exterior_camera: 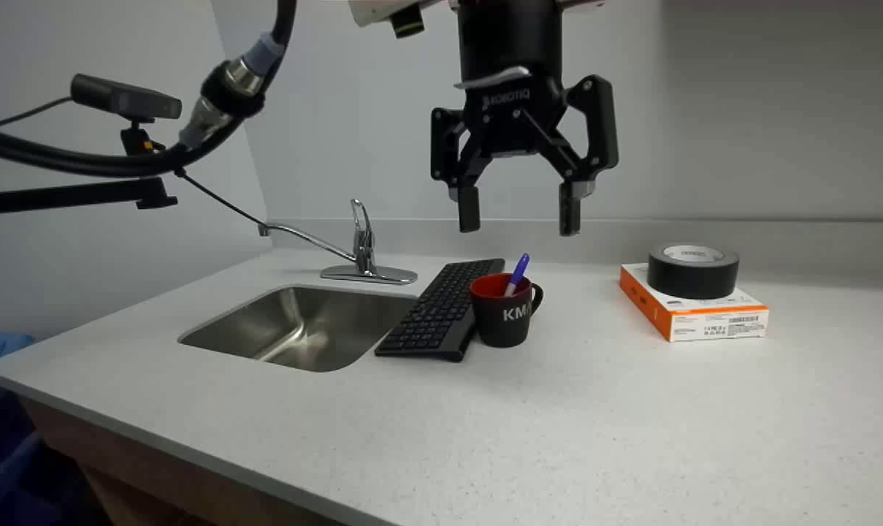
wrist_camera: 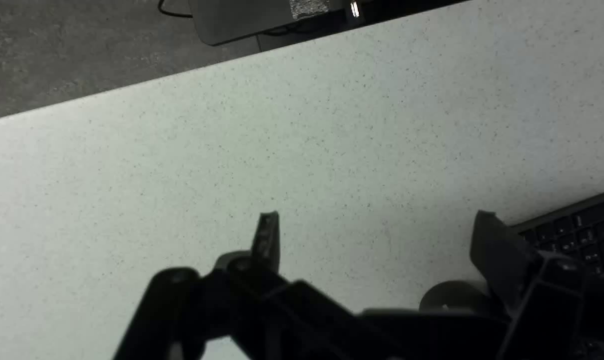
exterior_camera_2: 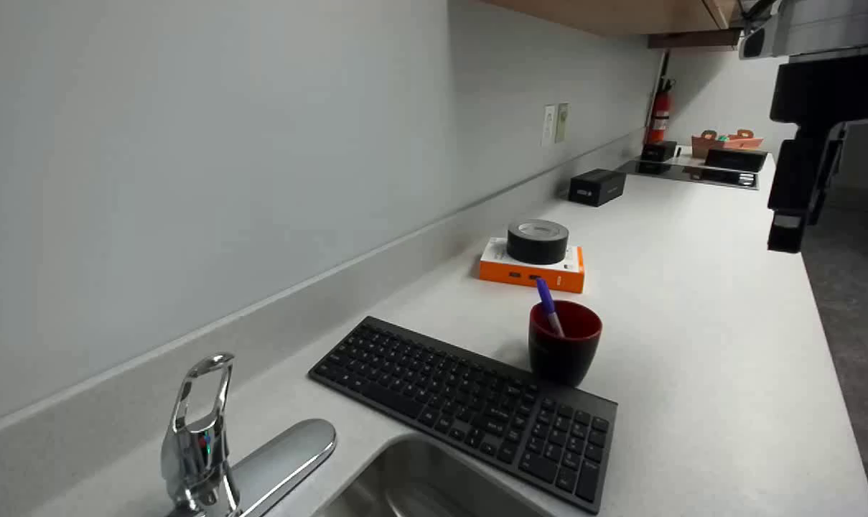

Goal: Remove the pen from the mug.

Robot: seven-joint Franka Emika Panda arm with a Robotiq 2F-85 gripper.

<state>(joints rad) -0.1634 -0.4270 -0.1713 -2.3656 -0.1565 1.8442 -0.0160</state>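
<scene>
A black mug (exterior_camera: pixel 501 326) with a red inside and white letters stands upright on the counter; it also shows in an exterior view (exterior_camera_2: pixel 563 360). A pen with a purple-blue cap (exterior_camera: pixel 518 270) leans in the mug, cap end up above the rim; the pen shows there too (exterior_camera_2: pixel 546 296). My gripper (exterior_camera: pixel 519 228) is wide open and empty, high above the counter. In an exterior view the gripper (exterior_camera_2: pixel 790 233) is well to the side of the mug. In the wrist view, between the open fingers (wrist_camera: pixel 377 215) is bare counter; the mug (wrist_camera: pixel 449 296) is partly hidden behind the gripper.
A black keyboard (exterior_camera_2: pixel 469 409) lies close beside the mug, next to the sink (exterior_camera: pixel 302 329) and faucet (exterior_camera: pixel 364 248). A white-orange box (exterior_camera: pixel 719 326) with a roll of black tape (exterior_camera: pixel 693 274) on it stands near the wall. The counter's front edge (wrist_camera: pixel 182 75) shows in the wrist view.
</scene>
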